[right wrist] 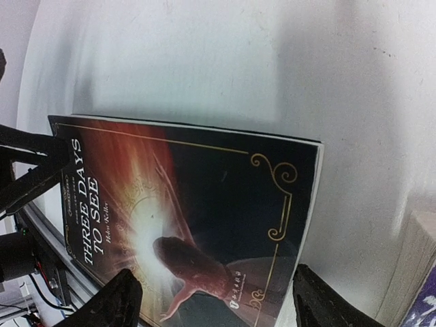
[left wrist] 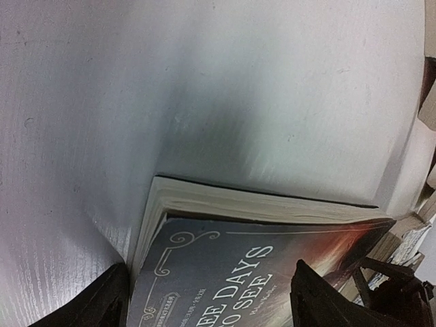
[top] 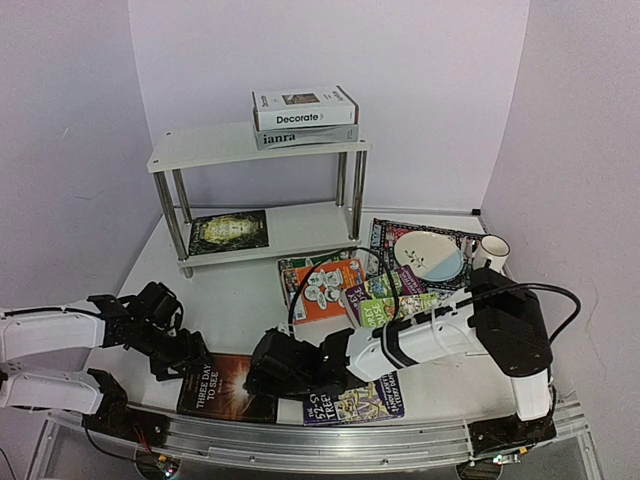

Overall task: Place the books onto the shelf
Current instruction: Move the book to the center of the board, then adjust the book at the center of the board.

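Observation:
The dark book "Three Days to See" [top: 225,388] lies flat near the table's front edge. My left gripper [top: 185,355] hangs open over its left end; in the left wrist view the book [left wrist: 259,259] fills the gap between the fingers [left wrist: 95,303]. My right gripper [top: 270,370] is open over the book's right end, one finger on each side of the book [right wrist: 197,218] in its wrist view. The white shelf [top: 200,150] stands behind, with "Decorate" [top: 305,107] on "ianra" [top: 300,137] on top and a dark green book [top: 229,232] on the lower tier.
Colourful paperbacks lie right of centre: an orange one [top: 322,288], a green and purple one [top: 390,300], a purple one [top: 355,400] under the right arm. A patterned placemat [top: 385,235] with a plate [top: 430,255] and a white cup [top: 493,250] sit at the right.

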{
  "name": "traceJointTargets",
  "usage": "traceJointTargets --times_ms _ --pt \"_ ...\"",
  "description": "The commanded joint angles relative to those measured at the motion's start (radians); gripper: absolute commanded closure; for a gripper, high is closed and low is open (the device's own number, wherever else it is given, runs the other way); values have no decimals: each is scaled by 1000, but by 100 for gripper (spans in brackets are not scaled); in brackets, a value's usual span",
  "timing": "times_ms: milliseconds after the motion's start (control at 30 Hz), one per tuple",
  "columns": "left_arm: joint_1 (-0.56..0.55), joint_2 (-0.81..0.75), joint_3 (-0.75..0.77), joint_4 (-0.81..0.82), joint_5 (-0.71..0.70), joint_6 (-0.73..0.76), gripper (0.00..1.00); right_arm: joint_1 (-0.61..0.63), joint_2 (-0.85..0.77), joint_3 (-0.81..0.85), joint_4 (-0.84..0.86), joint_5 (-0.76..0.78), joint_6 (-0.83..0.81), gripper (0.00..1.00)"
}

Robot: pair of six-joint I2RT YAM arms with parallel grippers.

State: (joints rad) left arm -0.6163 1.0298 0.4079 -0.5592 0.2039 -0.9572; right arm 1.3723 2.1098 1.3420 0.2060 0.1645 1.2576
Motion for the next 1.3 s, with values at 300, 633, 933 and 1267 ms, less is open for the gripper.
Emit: traceJointTargets --times_ms 300,633,933,1267 --pt "1 31 10 263 -45 -127 18 -137 -9 7 12 -38 -120 24" --pt "53 130 85 272 -25 -52 17 -157 -1 71 12 -120 -183 24" --pt "53 83 72 277 27 -47 18 -119 -51 75 6 -82 -229 23" --pt "52 68 64 314 172 -6 21 -41 -139 74 -77 8 -249 23"
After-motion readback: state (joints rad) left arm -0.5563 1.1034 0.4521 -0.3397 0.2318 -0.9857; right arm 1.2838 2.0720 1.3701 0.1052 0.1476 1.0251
